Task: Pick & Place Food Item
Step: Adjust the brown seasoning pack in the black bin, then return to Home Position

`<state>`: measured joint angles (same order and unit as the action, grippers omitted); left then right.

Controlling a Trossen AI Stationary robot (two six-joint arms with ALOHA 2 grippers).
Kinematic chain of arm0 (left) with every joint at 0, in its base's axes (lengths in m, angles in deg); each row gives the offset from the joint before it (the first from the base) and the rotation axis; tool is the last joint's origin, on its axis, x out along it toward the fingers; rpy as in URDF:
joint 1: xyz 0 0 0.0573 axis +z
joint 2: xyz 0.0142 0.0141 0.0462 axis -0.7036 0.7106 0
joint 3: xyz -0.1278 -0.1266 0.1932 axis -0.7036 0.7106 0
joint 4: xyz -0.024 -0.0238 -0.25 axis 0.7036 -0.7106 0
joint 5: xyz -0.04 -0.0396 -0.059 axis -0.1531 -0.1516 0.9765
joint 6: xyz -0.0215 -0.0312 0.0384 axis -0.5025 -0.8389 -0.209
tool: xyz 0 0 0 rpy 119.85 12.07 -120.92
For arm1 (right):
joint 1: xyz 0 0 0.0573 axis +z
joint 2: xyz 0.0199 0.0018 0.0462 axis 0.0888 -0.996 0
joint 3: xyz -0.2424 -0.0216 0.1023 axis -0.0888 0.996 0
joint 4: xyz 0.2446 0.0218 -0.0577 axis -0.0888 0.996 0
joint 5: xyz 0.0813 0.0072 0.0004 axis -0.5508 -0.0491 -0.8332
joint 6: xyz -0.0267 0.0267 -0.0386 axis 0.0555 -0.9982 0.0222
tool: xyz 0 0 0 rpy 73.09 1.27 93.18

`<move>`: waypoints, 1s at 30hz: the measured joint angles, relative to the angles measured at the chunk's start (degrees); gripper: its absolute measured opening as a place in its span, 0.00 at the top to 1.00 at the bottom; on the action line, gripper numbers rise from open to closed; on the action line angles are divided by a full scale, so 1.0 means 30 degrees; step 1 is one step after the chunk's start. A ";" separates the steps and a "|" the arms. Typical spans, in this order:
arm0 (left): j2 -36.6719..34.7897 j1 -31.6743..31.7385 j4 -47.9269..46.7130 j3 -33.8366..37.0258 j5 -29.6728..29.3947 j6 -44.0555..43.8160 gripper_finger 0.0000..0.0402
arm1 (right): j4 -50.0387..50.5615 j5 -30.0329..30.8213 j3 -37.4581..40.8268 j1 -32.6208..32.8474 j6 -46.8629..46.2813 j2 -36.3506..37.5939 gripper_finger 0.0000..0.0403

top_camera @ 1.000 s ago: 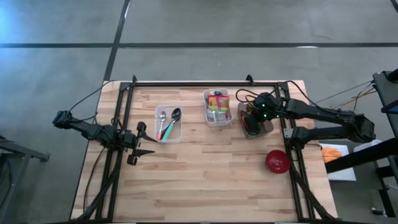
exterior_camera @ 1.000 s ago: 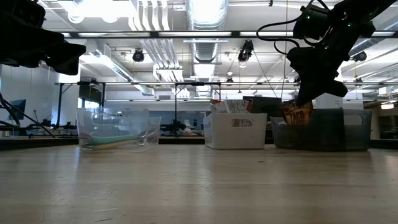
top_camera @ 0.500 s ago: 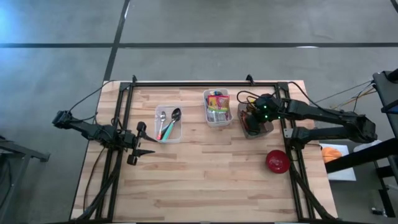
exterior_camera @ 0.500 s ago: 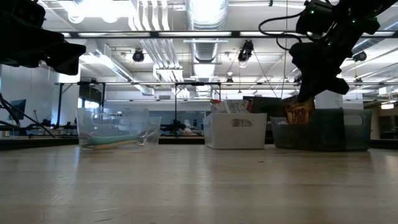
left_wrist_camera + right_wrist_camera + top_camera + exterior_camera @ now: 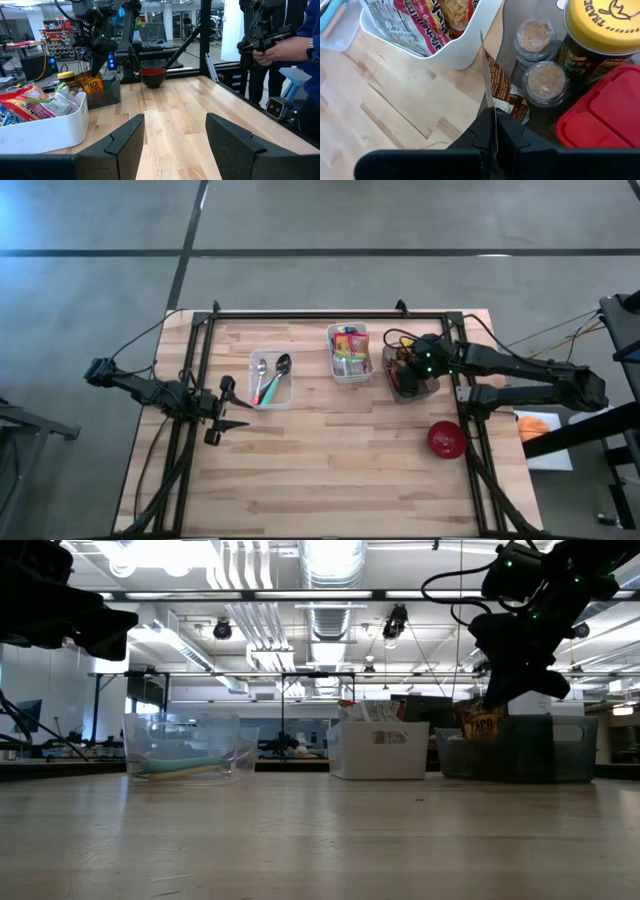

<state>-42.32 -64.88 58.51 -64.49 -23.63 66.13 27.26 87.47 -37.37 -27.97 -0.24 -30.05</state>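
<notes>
1. Right gripper (image 5: 492,131) is clamped on the top edge of a thin brown taco seasoning packet (image 5: 496,82); the packet is seen edge-on between the closed fingers in the right wrist view.
2. The packet (image 5: 482,723) hangs over the dark grey bin (image 5: 412,380), its lower part below the bin's rim, inside the bin; it is not fully clear.
3. In the high view the dark grey bin sits just right of the white snack bin (image 5: 349,355); the red bowl (image 5: 446,440) sits nearer the front edge than the dark bin, apart from it.
4. Left in the dark bin: a yellow-lidded jar (image 5: 600,27), two small clear-lidded spice cups (image 5: 541,82) and a red lid or box (image 5: 602,122), all just beside the packet.
5. Handling, as a judgement: the packet looks light, flat and floppy, a paper or foil sachet, not fragile, but likely to swing and twist under a top-edge pinch.
6. Best hold is probably the sealed top seam, where the fingers are now; gripping the filled middle would likely squash or slip.
7. Risk: the hanging end may catch on the bin's rim or the jar while lifting out.
8. Left gripper (image 5: 175,142) waits with fingers apart, empty, near the table's left edge, beside the clear cutlery tray (image 5: 270,378).
</notes>
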 joint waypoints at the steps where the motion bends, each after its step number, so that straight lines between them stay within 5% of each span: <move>1: 0.0000 -0.0003 -0.0002 0.0000 -0.0001 0.0002 0.47 | -0.0039 0.0000 0.0006 0.0000 -0.0087 0.0000 0.96; 17: 0.0000 -0.0005 0.0001 0.0000 -0.0001 0.0000 0.47 | 0.0043 -0.0592 0.0006 0.0015 -0.0898 0.0131 0.41; 30: 0.0000 -0.0001 -0.0006 0.0000 -0.0001 0.0000 0.47 | -0.0477 0.0118 -0.0039 0.1189 -0.2033 0.0117 0.37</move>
<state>-42.32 -64.89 58.49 -64.49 -23.64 66.13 25.83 87.83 -37.48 -24.40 -6.34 -29.70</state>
